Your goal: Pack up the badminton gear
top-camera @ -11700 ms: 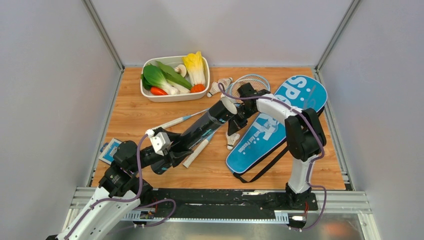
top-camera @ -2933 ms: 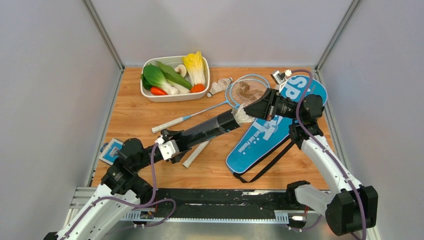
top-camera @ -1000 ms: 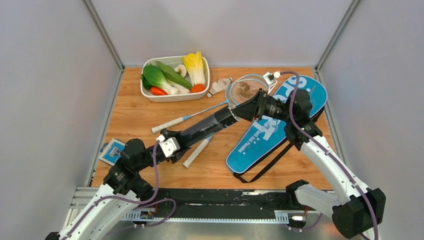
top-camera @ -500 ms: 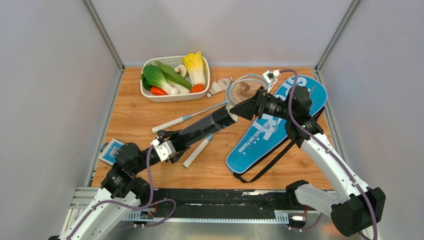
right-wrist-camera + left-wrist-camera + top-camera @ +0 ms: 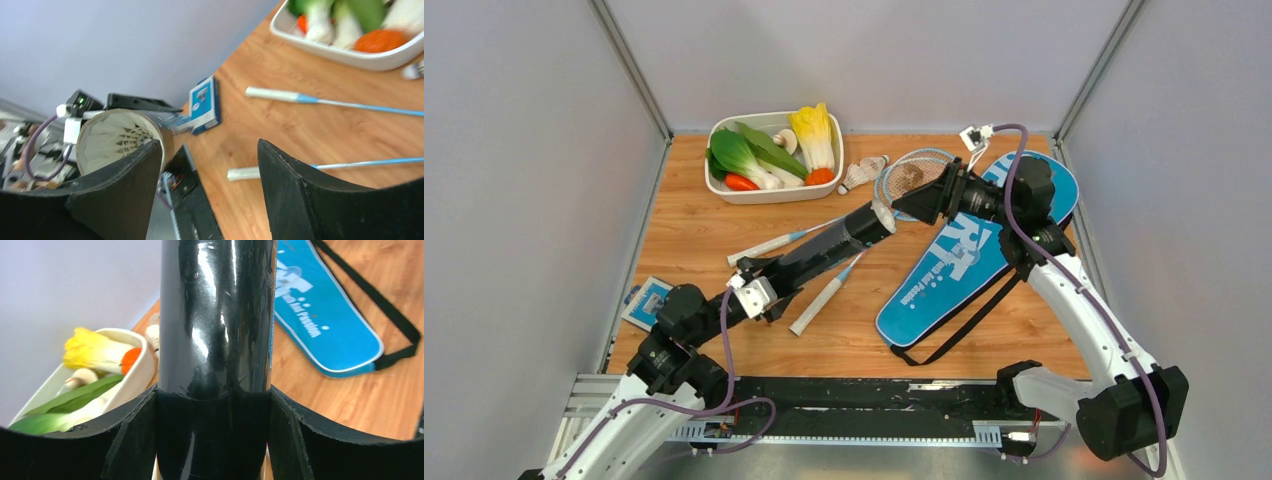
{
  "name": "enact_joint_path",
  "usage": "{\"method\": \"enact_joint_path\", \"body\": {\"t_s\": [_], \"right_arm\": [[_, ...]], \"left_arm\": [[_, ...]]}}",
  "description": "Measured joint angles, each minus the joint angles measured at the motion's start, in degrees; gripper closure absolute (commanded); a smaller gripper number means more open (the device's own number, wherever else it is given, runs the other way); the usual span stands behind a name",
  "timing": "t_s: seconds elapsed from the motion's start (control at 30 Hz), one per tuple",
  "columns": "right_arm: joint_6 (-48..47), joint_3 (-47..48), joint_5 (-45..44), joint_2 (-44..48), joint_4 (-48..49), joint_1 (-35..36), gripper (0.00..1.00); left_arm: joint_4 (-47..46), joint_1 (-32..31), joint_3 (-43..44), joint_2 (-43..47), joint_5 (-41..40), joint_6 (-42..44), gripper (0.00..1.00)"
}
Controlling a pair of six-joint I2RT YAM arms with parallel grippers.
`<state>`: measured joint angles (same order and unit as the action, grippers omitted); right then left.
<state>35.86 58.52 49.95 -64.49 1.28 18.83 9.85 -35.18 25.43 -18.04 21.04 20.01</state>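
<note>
My left gripper [image 5: 759, 292] is squeezed tight round the long black tube [image 5: 829, 245]. The tube slants up from the near left corner toward the middle of the worktop. A white shuttlecock [image 5: 117, 137] sits inside its open end. My right gripper [image 5: 921, 200] is wide open and empty, just past that end. The blue cover [image 5: 969, 265] lies by the right edge.

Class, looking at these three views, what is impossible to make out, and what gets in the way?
Left wrist: the mouth of the black tube, cut off by the top edge.
Right wrist: anything behind the shuttlecock in the mouth, hidden by its feathers.
Top view: part of the racket head, behind the right gripper, jaws open.
Top view: print on the card, too small.
</note>
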Motion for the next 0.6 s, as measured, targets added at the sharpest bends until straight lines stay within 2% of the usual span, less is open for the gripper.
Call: {"method": "enact_joint_path", "body": {"t_s": [0.23, 0.4, 0.5, 0.6], "right_arm": [[-1.4, 4.72, -5.77, -2.82, 3.52, -4.44, 0.25], [-3.98, 13.2, -7.45, -17.31, 7.45, -5.68, 0.26], [-6.25, 18.93, -9.2, -28.83, 7.65, -6.19, 0.32], [-7.85, 24.09, -10.56, -38.77, 7.54, -6.27, 0.45]], "left_arm": [[0.11, 0.0, -0.42, 3.65, -9.7, 1.7, 0.63], [-1.2, 0.0, -1.62, 6.05, -14.6, 2.05, 0.63], [-2.43, 0.0, -2.25, 8.0, -15.87, 1.92, 0.63], [-3.56, 0.0, -2.91, 10.34, -16.39, 1.75, 0.63]]}}
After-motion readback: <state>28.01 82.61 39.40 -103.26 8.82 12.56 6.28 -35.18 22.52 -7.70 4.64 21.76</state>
